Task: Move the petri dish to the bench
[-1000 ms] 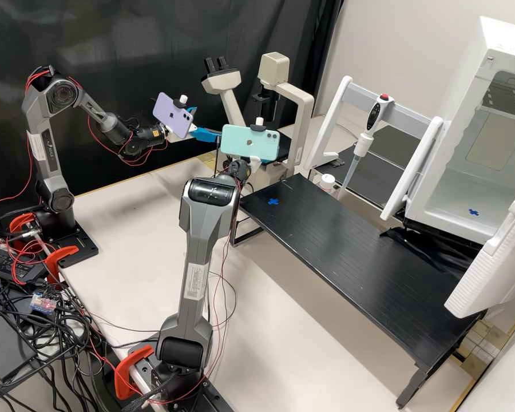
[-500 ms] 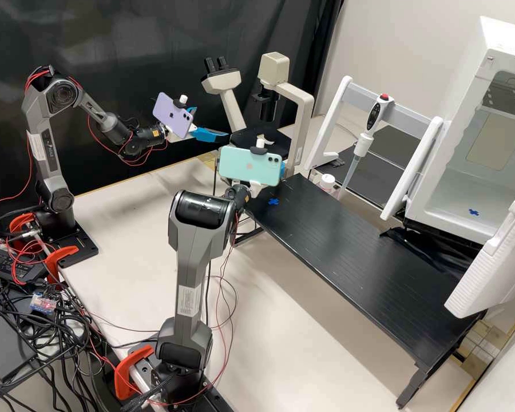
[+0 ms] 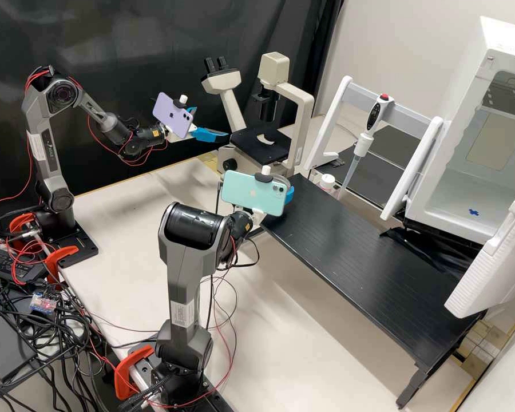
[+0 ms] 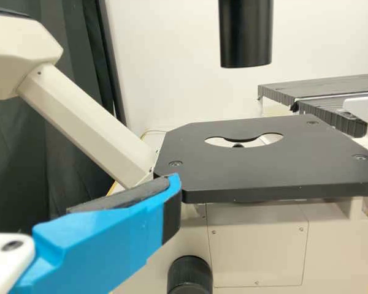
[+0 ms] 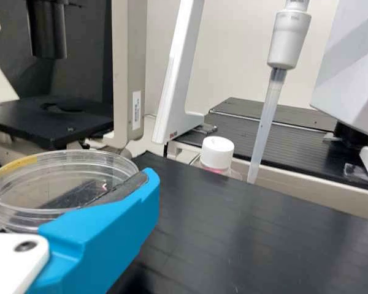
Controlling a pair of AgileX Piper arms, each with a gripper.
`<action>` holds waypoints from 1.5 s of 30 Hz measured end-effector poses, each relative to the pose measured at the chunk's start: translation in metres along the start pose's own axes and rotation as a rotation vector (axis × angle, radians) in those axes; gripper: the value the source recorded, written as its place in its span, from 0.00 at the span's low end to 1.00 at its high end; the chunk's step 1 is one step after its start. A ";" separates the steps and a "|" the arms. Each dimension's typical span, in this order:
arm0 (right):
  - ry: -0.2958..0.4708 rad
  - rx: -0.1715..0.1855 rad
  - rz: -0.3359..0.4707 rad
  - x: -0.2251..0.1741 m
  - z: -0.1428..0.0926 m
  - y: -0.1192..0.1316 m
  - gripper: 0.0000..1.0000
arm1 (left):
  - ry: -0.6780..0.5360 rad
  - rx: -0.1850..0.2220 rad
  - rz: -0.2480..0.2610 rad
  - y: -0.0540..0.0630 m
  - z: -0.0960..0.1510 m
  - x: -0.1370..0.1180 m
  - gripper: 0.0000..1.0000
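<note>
Right tool (image 3: pixel 290 195) clasps the clear petri dish (image 5: pixel 58 180); left tool (image 3: pixel 210 134) stands wide

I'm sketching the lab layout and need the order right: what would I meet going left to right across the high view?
Purple phone, microscope, white-capped bottle, pipette, open white cabinet.
</note>
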 end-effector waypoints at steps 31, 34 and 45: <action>0.056 -0.112 0.041 -0.031 0.001 -0.005 1.00 | 0.000 0.000 0.000 0.000 0.000 0.000 1.00; 0.100 -0.109 0.089 -0.042 -0.005 0.004 1.00 | 0.000 0.000 0.000 0.000 0.000 0.000 1.00; 0.199 -0.038 0.350 -0.091 -0.018 0.051 1.00 | 0.000 0.000 0.000 0.000 0.000 0.000 1.00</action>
